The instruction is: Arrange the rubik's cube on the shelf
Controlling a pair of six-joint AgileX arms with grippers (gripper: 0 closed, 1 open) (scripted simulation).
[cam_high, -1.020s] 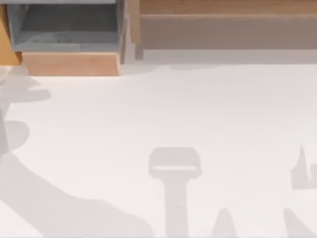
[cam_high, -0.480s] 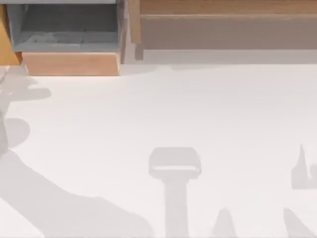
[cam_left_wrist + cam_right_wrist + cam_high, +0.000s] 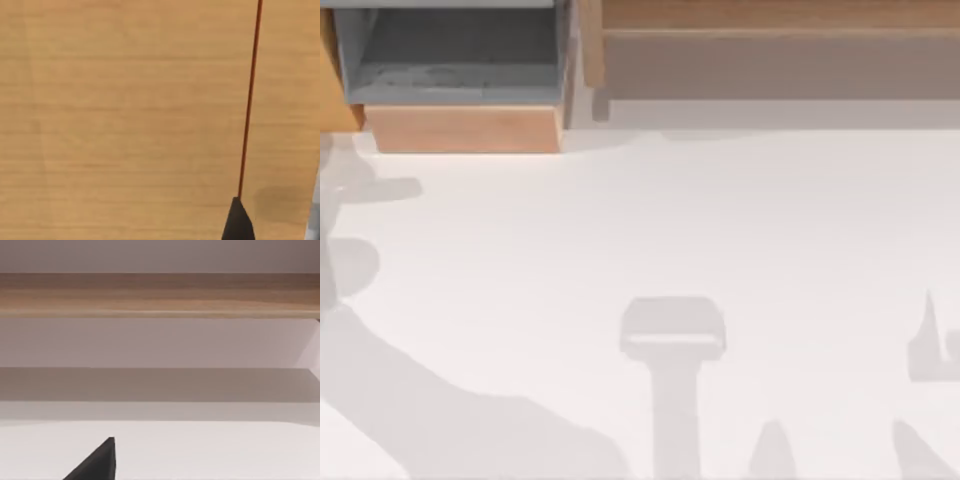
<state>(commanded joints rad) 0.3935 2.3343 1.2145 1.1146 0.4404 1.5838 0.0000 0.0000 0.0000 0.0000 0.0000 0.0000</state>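
Cube's whereabouts: can't tell from these views, so no pt for it.

The shelf (image 3: 770, 15) runs along the far edge of the desk (image 3: 720, 220) at the top view's right: light-brown board w/ a darker tan-grey front. A grey-lined wood box (image 3: 460, 60) is just beside it at far left. The desk carries grey arm shadows (image 3: 672, 330).

Left pincer (image 3: 237, 222) is close over a plain wood panel (image 3: 125, 120) w/ a thin red line (image 3: 249, 100) across it (which piece of furniture that is, can't tell). Open or closed: can't tell.

Right pincer (image 3: 97, 462) is low over the desk, facing the shelf front, w/ the board's wood edge (image 3: 160, 292) above. Open or closed: can't tell either.

Handling, judged from the task alone:
- A rubik's cube is prob. light, rigid plastic and not fragile.
- The tiles are likely smooth, so a bit slippery.
- Best hold: two opposite flat faces, centred, approx. mid-height, w/ the pincer square to the faces. Avoid corners and edges, where the cube would pivot out.
- The layers may twist under an off-centre squeeze, so firm but moderate force.
- The flat base should sit stable on the board. Set it well in from the front edge.
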